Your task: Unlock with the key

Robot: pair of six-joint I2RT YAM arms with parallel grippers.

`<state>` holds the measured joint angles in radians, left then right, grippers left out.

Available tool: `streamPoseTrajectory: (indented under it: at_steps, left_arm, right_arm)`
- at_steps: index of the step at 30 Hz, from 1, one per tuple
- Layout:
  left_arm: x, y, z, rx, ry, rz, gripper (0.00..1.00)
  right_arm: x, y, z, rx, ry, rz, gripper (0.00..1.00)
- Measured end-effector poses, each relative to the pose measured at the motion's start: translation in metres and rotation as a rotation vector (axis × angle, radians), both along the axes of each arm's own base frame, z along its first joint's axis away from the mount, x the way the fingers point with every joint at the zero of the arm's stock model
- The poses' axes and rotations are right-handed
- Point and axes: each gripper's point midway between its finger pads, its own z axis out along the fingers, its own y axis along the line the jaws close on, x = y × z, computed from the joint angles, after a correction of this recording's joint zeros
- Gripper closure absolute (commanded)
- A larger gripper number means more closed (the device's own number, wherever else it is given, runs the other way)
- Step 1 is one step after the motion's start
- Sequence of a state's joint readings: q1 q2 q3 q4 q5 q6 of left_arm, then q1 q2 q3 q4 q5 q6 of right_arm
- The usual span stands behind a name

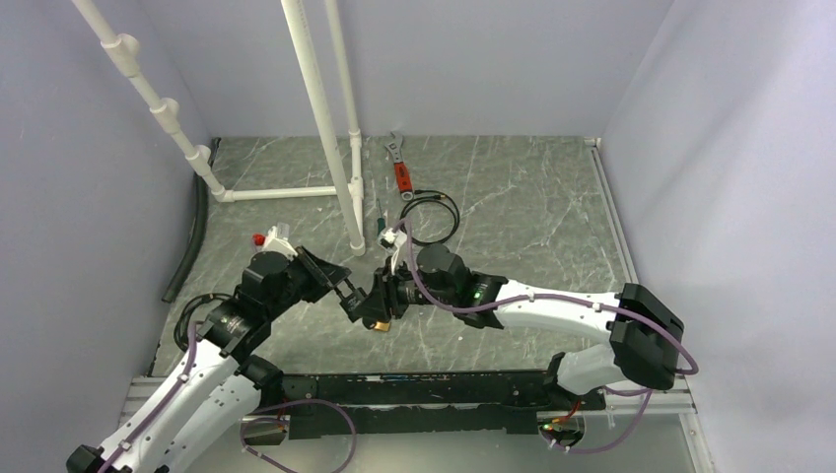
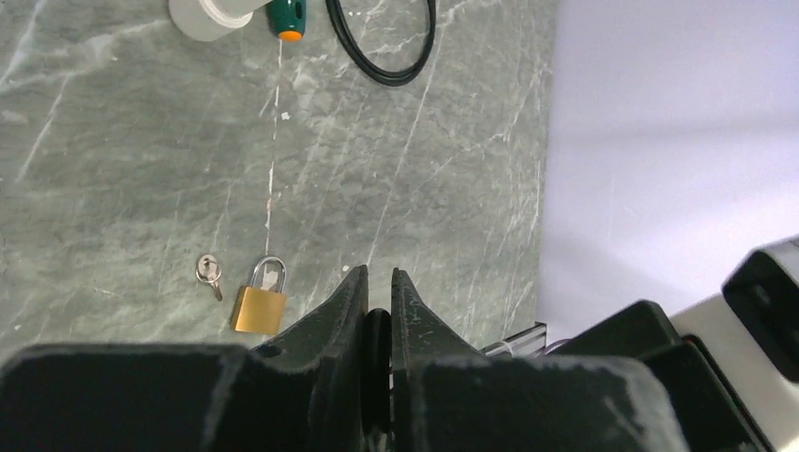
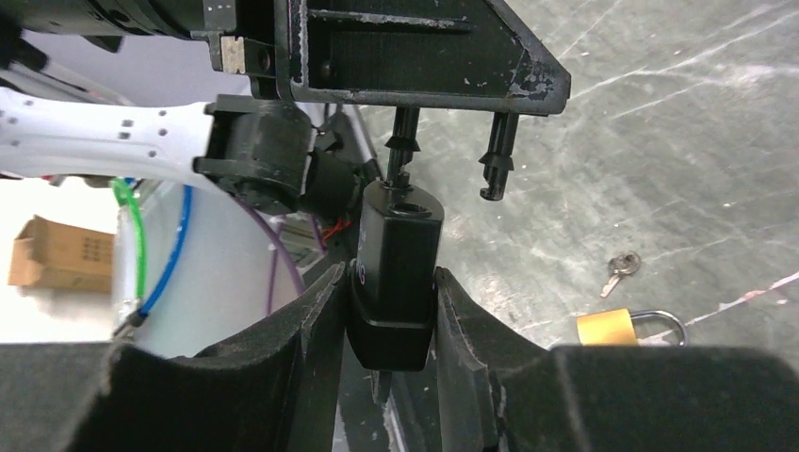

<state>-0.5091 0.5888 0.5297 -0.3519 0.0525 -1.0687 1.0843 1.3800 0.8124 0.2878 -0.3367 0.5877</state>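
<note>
Okay, left gripper (image 2: 379, 278) is nearly closed, its fingers pinching the shackle of a black padlock. Right gripper (image 3: 388, 271) is partly open and clamped on the black padlock (image 3: 396, 254), held just in front of the left fingertips. A brass padlock (image 2: 258, 308) and a silver key (image 2: 207, 270) lie side by side on the table (image 2: 122, 169), apart from both grippers.
</note>
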Motion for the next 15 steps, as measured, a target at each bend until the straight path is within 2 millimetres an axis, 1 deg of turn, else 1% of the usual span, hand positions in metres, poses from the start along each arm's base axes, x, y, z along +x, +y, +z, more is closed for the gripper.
streamPoseTrajectory:
  at_steps: [5,8,10,11,13,15]
  left_arm:
    - [0.000,0.006,-0.002,0.029,0.073,0.043,0.82]
    - [0.001,0.009,-0.004,0.053,0.108,0.058,0.72]
    - [0.000,0.009,-0.009,0.073,0.136,0.057,0.67]
    - [-0.001,0.009,-0.012,0.082,0.145,0.055,0.64]
    - [-0.003,0.011,-0.017,0.099,0.163,0.051,0.52]
    - [-0.005,0.012,-0.017,0.109,0.157,0.042,0.33]
  right_arm:
    - [0.002,0.004,0.000,-0.063,-0.098,-0.030,1.00]
    - [0.004,0.004,0.001,-0.088,-0.136,-0.046,1.00]
    - [0.007,0.004,0.001,-0.099,-0.156,-0.055,1.00]
    - [0.008,0.003,0.001,-0.103,-0.162,-0.056,1.00]
    - [0.008,0.002,0.001,-0.108,-0.167,-0.058,1.00]
    - [0.007,0.000,0.001,-0.115,-0.166,-0.057,1.00]
